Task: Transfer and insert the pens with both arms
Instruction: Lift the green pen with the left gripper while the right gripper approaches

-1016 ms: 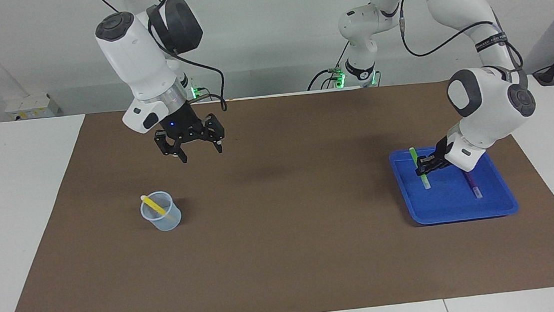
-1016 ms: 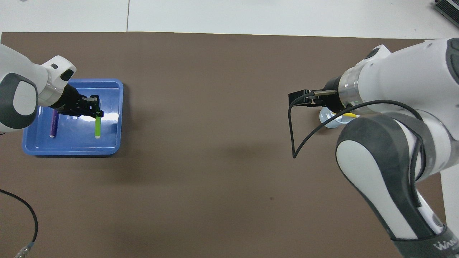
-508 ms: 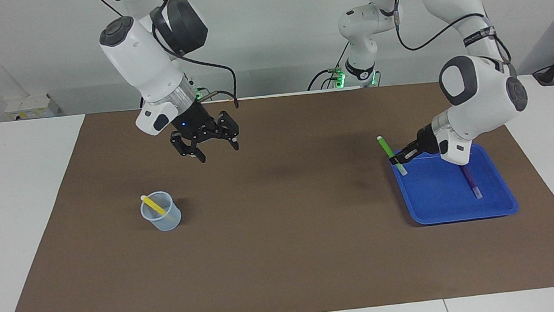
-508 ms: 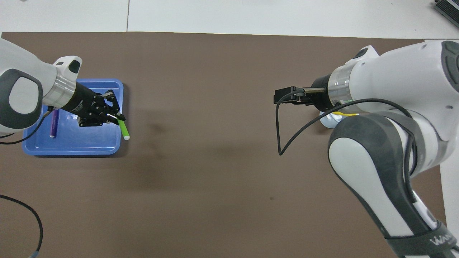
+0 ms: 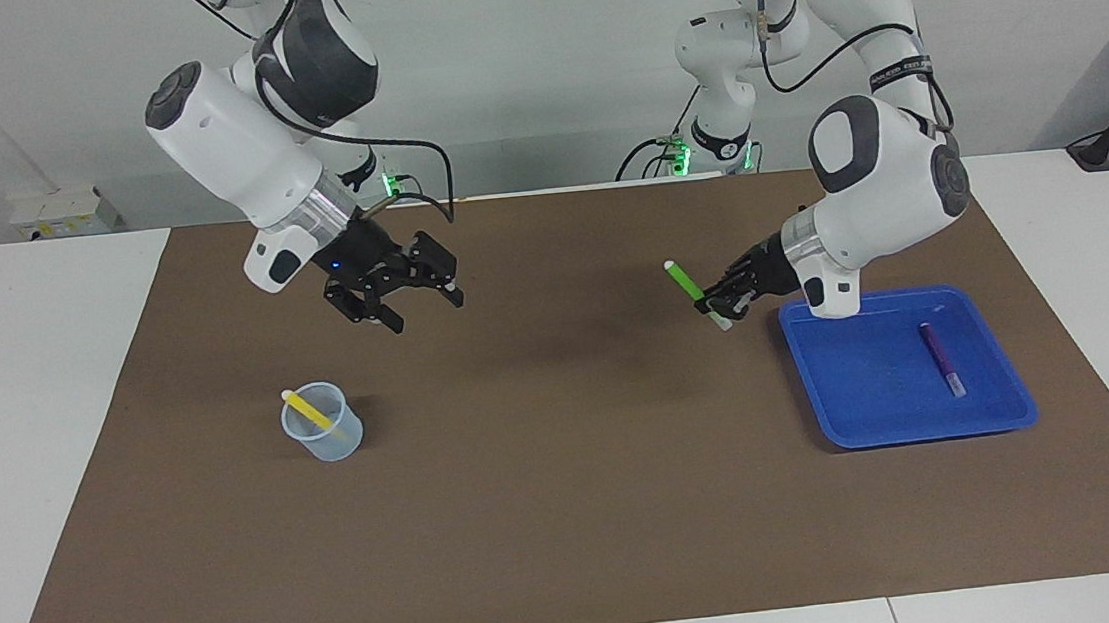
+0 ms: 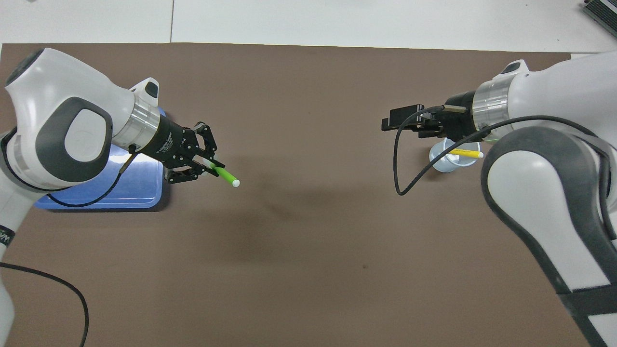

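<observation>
My left gripper (image 5: 717,301) (image 6: 209,164) is shut on the green pen (image 5: 685,283) (image 6: 224,175). It holds the pen tilted in the air over the brown mat, just off the blue tray's edge toward the right arm's end, with the pen's white tip pointing that way. The purple pen (image 5: 941,357) lies in the blue tray (image 5: 862,380) (image 6: 137,189); the overhead view hides it under my left arm. The yellow pen (image 5: 306,408) (image 6: 464,153) leans in a clear cup (image 5: 326,438) (image 6: 444,161). My right gripper (image 5: 424,311) (image 6: 394,123) hangs open and empty above the mat near the cup.
A brown mat (image 5: 572,511) covers most of the white table. A black cable (image 6: 402,164) loops down from my right wrist near the cup. Another cable (image 6: 72,299) hangs in the air from my left arm.
My left gripper has lifted the green pen out of the tray and carried it toward the table's middle. My right gripper shifted a little above the mat and stayed open.
</observation>
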Robot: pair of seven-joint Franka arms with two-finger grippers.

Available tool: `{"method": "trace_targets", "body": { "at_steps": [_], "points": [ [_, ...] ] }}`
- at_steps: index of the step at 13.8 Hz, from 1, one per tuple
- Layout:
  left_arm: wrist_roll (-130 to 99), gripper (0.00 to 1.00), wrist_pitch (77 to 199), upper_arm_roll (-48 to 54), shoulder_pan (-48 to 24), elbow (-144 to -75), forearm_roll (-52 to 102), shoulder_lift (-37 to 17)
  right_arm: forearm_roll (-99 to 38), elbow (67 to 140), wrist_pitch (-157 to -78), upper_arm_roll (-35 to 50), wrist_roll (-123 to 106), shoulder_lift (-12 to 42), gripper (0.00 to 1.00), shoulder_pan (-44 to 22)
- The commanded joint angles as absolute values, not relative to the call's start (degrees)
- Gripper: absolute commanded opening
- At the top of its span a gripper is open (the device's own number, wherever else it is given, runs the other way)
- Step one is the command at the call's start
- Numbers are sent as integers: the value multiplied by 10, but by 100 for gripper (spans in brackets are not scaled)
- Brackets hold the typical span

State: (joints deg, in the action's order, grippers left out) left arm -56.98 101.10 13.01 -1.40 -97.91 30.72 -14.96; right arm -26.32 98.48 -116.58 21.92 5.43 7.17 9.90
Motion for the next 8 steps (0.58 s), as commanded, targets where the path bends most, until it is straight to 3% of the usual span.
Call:
{"method": "trace_targets", "body": {
  "at_steps": [1,8],
  "points": [
    [-616,0,1022,120,-44,-990,333,-139,-283,996,-1168,225,39,66,98,101],
    [-785,0,1115,120,-135,-971,354,-142,-282,1011,-1207,224,62,66,97,50]
  ]
}}
